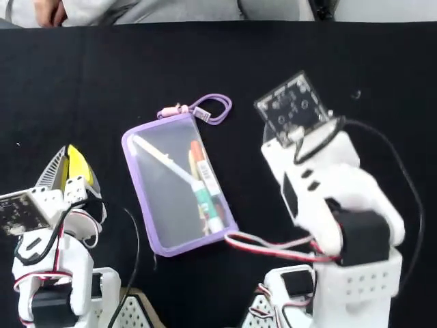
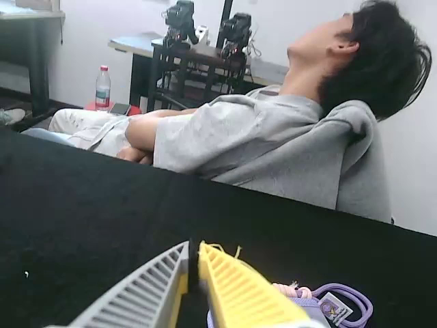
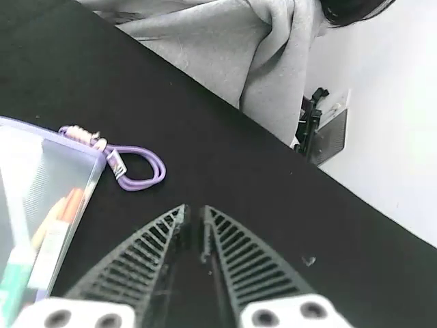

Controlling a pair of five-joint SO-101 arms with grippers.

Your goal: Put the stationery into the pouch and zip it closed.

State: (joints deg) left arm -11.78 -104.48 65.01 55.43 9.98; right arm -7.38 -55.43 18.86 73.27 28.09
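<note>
The clear pouch (image 1: 171,188) with purple trim lies flat at the table's middle. Inside it are a white pen (image 1: 164,161), an orange marker (image 1: 199,158) and a green-banded marker (image 1: 204,200). Its pink zip pull (image 1: 169,111) sits at the far corner beside the purple strap loop (image 1: 213,108). My left gripper (image 1: 69,152) (image 2: 193,254), with one grey and one yellow finger, is shut and empty to the left of the pouch. My right gripper (image 3: 192,213) is shut on nothing, to the right of the pouch (image 3: 41,178) and its strap (image 3: 138,167).
The right arm's body (image 1: 334,205) stands close to the pouch's right edge, with red and white cables (image 1: 273,247) trailing near the pouch's front corner. A thin black cable (image 1: 135,236) runs down the right side of the left arm. Bare black cloth (image 1: 102,75) stretches behind the pouch.
</note>
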